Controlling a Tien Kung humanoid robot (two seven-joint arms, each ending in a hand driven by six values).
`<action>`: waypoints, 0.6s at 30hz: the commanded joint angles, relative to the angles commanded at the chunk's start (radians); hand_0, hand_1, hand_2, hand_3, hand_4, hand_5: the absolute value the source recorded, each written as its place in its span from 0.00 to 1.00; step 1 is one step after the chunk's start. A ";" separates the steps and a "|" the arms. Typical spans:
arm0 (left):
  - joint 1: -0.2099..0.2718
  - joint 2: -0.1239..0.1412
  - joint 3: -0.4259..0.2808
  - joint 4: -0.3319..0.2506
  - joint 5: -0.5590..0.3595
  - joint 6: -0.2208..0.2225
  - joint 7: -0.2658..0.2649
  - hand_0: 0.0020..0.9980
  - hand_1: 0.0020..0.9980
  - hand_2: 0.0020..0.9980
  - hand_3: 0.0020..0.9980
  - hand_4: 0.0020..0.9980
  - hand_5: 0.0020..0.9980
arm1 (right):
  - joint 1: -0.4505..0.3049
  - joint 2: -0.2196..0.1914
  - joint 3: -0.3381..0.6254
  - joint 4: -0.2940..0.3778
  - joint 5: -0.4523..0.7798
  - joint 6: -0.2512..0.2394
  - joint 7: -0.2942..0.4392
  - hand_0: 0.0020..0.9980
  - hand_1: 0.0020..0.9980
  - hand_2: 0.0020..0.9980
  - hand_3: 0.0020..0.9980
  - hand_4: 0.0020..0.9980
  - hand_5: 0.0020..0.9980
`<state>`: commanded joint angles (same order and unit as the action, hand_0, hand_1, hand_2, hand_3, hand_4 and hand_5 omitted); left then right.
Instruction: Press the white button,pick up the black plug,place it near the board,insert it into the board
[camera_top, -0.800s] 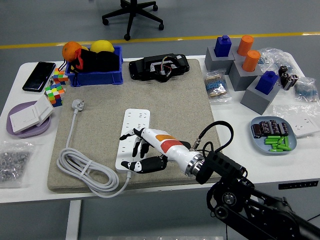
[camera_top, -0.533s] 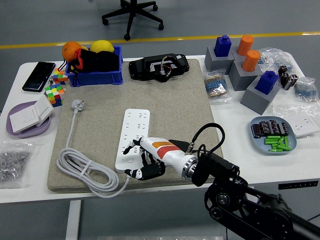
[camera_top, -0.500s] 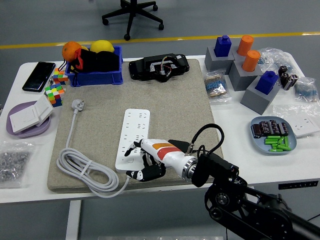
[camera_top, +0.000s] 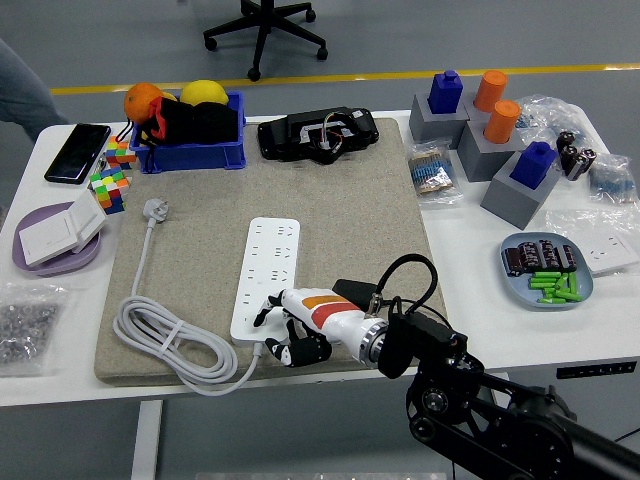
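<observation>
A white power strip (camera_top: 272, 250) lies lengthwise on the beige mat (camera_top: 380, 210). Its white cable (camera_top: 175, 345) coils at the mat's near left and ends in a white plug (camera_top: 155, 208). My right hand (camera_top: 283, 327) hovers at the strip's near end, fingertips over its last few centimetres, fingers loosely bent and holding nothing. The strip's button is hidden under the hand. A black plug and adapter bundle (camera_top: 318, 135) rests at the mat's far edge, well away from the hand. My left arm is out of view.
Along the left are a blue bin (camera_top: 190, 150), a phone (camera_top: 78, 152), colour cubes (camera_top: 108, 185), a purple plate (camera_top: 30, 268) and a bag of screws (camera_top: 20, 330). Grey blocks (camera_top: 515, 195) and a blue dish (camera_top: 525, 290) stand right. A person's trouser leg shows top left.
My right hand has come down at the strip's near end, and its fingers have bent in. A trouser leg has appeared at top left.
</observation>
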<state>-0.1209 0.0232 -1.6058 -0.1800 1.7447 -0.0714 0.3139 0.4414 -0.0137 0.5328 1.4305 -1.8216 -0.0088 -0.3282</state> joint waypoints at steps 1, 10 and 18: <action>0.000 0.000 0.000 0.000 0.002 0.000 0.000 0.65 0.64 0.63 0.67 0.52 0.11 | 0.002 0.001 -0.004 -0.005 0.000 0.000 0.001 0.00 0.03 0.17 0.64 0.60 0.19; 0.000 0.001 0.000 0.000 0.004 -0.001 0.001 0.65 0.64 0.63 0.68 0.52 0.11 | 0.031 0.014 -0.024 -0.062 0.003 -0.023 0.043 0.00 0.04 0.17 0.63 0.59 0.19; 0.000 0.002 -0.008 0.000 0.017 -0.003 0.003 0.65 0.64 0.63 0.68 0.52 0.10 | 0.059 0.014 -0.015 -0.088 0.000 -0.036 0.061 0.00 0.04 0.17 0.62 0.30 0.04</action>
<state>-0.1214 0.0253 -1.6140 -0.1800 1.7619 -0.0742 0.3166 0.5006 0.0000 0.5179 1.3420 -1.8215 -0.0447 -0.2669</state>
